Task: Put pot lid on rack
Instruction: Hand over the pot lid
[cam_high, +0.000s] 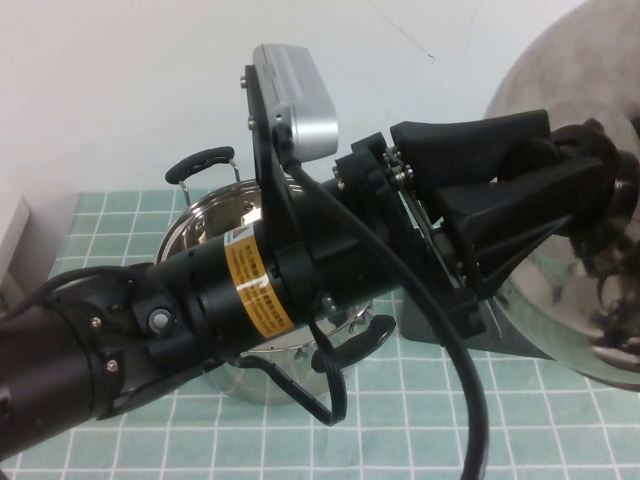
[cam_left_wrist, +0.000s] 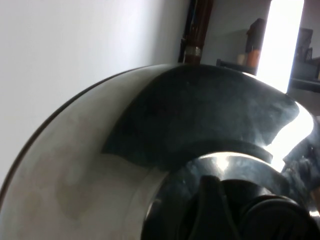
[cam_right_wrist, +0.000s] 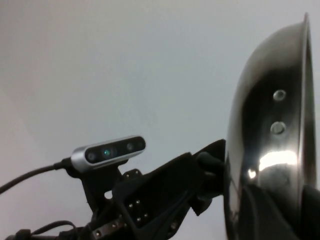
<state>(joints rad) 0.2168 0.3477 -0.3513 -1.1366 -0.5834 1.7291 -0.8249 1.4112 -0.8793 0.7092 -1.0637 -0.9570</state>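
The pot lid (cam_high: 565, 300), shiny and domed, is held upright in the air at the right, well above the table. My left gripper (cam_high: 583, 150) reaches across from the left and is open at the lid's black knob (cam_left_wrist: 272, 215). The lid's dome fills the left wrist view (cam_left_wrist: 100, 165). In the right wrist view the lid (cam_right_wrist: 265, 130) stands edge-on, and my right gripper (cam_right_wrist: 300, 205) sits at its rim, one finger on each side, shut on it. A dark flat shape (cam_high: 505, 335) under the left gripper may be the rack; no wire loops show.
The deep steel pot (cam_high: 215, 225) with two black handles stands open on the green checked cloth (cam_high: 420, 430), behind my left arm (cam_high: 250, 290). A white wall is behind. A white box edge (cam_high: 12, 235) is at the far left.
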